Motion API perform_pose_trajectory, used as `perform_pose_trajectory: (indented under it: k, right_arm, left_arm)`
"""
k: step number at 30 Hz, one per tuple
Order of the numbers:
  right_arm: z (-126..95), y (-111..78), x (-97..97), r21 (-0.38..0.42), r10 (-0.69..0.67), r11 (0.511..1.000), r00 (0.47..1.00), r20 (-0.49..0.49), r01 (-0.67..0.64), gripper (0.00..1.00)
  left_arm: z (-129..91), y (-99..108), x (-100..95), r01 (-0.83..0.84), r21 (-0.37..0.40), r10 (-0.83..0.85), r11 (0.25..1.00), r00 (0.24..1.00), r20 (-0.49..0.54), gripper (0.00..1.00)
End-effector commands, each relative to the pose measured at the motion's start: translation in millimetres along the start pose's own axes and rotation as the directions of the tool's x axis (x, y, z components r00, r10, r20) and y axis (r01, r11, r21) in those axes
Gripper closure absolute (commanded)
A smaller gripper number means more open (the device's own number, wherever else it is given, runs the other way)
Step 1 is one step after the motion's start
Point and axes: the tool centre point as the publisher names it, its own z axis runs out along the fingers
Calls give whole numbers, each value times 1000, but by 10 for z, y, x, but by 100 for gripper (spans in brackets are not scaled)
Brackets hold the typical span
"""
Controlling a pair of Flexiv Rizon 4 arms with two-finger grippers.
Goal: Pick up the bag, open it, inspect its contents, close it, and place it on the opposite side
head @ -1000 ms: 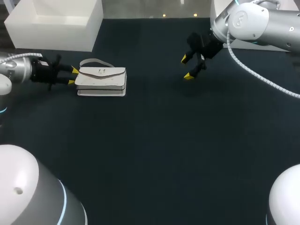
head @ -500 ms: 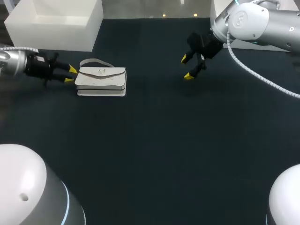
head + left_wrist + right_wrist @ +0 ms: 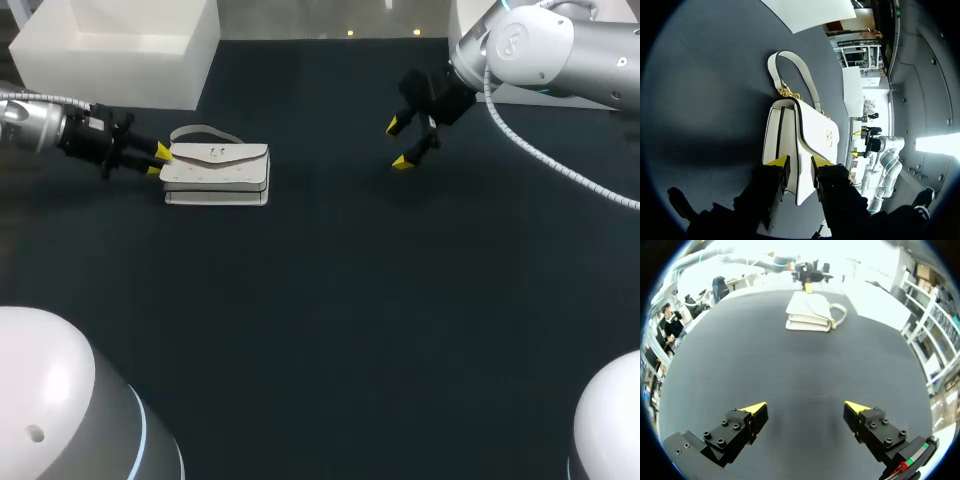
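The left gripper (image 3: pixel 158 160) is at one end of the bag (image 3: pixel 217 172), though I cannot tell whether it is grasping, while the right gripper (image 3: pixel 398 144) hangs released, well apart.

White bag (image 3: pixel 217 172), laid flat on the dark counter (image 3: pixel 350 300) near a white box (image 3: pixel 115 50); left end effector (image 3: pixel 157 160) placed at the bag's left end; right end effector (image 3: pixel 398 143) held well apart, yellow tips spread
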Motion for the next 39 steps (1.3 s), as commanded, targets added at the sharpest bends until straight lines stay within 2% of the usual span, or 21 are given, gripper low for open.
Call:
perform_pose_trajectory:
  k: [1, 9, 10, 12, 13, 20, 26, 31, 39]
  right_arm:
    - [3, -1, -16, 0, -1, 1000, 1000, -4, 1, 0]
    - [3, -1, -16, 0, -1, 1000, 1000, -4, 1, 0]
    - [3, -1, -16, 0, -1, 1000, 1000, -4, 1, 0]
    - [3, -1, -16, 0, -1, 1000, 1000, -4, 1, 0]
    - [3, -1, -16, 0, -1, 1000, 1000, -4, 1, 0]
    - [3, -1, -16, 0, -1, 1000, 1000, -4, 1, 0]
    - [3, -1, -16, 0, -1, 1000, 1000, -4, 1, 0]
    - [3, -1, -16, 0, -1, 1000, 1000, -4, 1, 0]
    - [3, -1, -16, 0, -1, 1000, 1000, -4, 1, 0]
  left_arm:
    - [34, -70, -21, -5, -91, 5, 996, 1000, 0, 77]
    - [105, -104, -19, -10, -102, 10, 995, 1000, 0, 75]
    - [113, -112, -17, -9, -103, 9, 995, 1000, -4, 77]
    - [133, -121, -9, -8, -102, 8, 995, 1000, -4, 95]
    - [142, -121, -5, -8, -103, 7, 995, 1000, -5, 100]
    - [222, -69, 27, -8, -102, 8, 995, 1000, -6, 100]
    - [410, 23, 124, 1, -61, -2, 998, 1000, -18, 100]
    - [599, 31, 232, 17, 13, -17, 1000, 1000, -5, 100]
    - [877, 65, 431, 1, -25, -2, 1000, 1000, -22, 100]
